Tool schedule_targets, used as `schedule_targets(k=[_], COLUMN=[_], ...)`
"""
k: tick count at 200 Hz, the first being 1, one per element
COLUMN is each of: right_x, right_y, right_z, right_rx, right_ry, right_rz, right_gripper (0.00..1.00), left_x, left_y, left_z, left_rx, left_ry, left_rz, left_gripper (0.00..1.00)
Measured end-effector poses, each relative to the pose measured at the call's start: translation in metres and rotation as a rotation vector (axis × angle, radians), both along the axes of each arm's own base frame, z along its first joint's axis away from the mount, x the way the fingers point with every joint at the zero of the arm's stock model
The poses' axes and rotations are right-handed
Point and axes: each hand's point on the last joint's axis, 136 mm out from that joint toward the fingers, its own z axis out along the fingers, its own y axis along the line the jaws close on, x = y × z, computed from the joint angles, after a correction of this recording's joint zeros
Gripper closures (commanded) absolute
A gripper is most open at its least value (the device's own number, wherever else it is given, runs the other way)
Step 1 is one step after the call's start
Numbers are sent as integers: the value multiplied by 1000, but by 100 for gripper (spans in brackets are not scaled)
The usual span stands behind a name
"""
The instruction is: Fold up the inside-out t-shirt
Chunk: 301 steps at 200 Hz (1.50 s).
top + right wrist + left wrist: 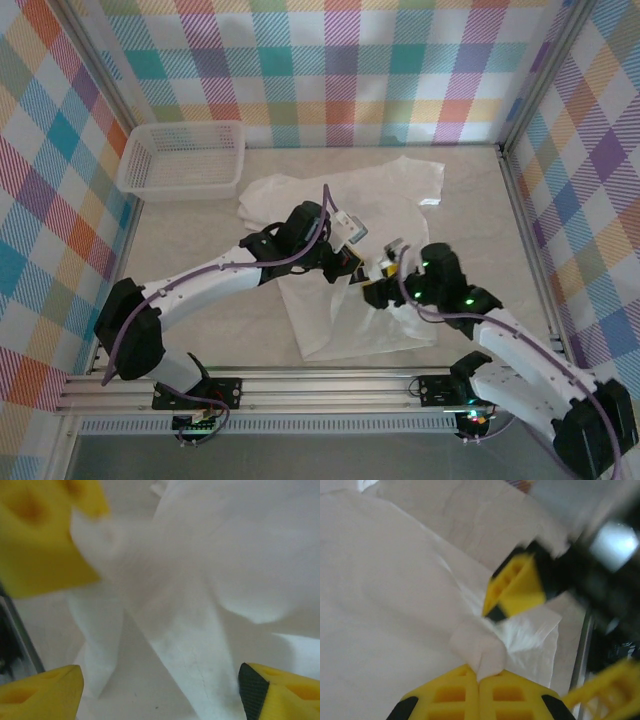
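The left gripper (479, 681) pinches a fold of the white t-shirt (395, 605) at its fingertips, while the right gripper (160, 687) opposite gapes wide, holding nothing.

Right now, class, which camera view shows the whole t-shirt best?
The top external view: the t-shirt lies spread out nearly whole. The left wrist view shows a fold pinched in the left fingers; the right wrist view, blurred cloth between the open right fingers.

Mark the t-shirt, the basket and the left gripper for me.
t-shirt (345, 320), top external view, lower flat panel.
basket (180, 183), top external view, near wall.
left gripper (479, 679), left wrist view, between its shut fingertips.
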Motion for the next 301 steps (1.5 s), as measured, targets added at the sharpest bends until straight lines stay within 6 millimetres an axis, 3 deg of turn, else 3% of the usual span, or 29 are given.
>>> schedule_targets(k=[10, 27, 47, 63, 93, 104, 110, 130, 165, 188, 200, 204, 213, 223, 235, 256, 267, 283, 301], right_x=[8, 35, 55, 60, 55, 51, 49, 43, 41, 41, 41, 42, 44, 48, 52, 55, 55, 47, 31], right_y=[1, -18, -38, -43, -43, -40, -39, -35, -32, -33, -34, -35, -40, -47, -56, -66, -66, -54, -33], right_z=[-13, -29, -31, -24, 7, 22, 29, 44, 55, 55, 55, 55, 55, 53, 51, 44, 38, 31, 27], right_rx=[-67, -201, -300, -316, -245, -198, -177, -133, -118, -123, -132, -137, -154, -181, -222, -285, -310, -305, -250], right_ry=[-25, -87, -158, -198, -276, -303, -315, -330, -331, -326, -322, -322, -325, -330, -341, -362, -360, -342, -311], right_rz=[-36, -186, -294, -317, -309, -296, -290, -260, -245, -245, -251, -256, -281, -317, -365, -389, -372, -274, -132], right_gripper=[25, 51, 100, 100, 100, 100, 100, 100, 100, 100, 100, 100, 100, 100, 97, 85, 73, 61, 58], left_x=[-1, -2, -4, -7, -10, -13, -14, -22, -20, 5, 21, 27, 38, 49, 55, 56, 54, 52, 47], left_y=[-1, -1, 0, 4, 7, 8, 7, -2, -27, -25, -17, -13, -4, 6, 16, 31, 32, 29, 27], left_z=[2, 3, 2, 1, -14, -24, -30, -54, -85, -99, -101, -101, -100, -95, -87, -59, -39, -11, 3], left_rx=[-9, -12, -12, -11, -1, 2, 6, 26, 54, 84, 109, 119, 136, 141, 139, 106, 79, 28, 0], left_ry=[1, 3, 5, 6, 12, 16, 14, 22, 0, -51, -89, -106, -132, -150, -154, -126, -110, -96, -82], left_rz=[-5, -9, -11, -12, -12, -13, -15, -21, 3, 145, 246, 283, 359, 428, 472, 479, 465, 442, 416], left_gripper=[100, 100, 100, 92, 39, 11, 1, 0, 0, 0, 7, 11, 32, 70, 100, 100, 100, 100, 100])
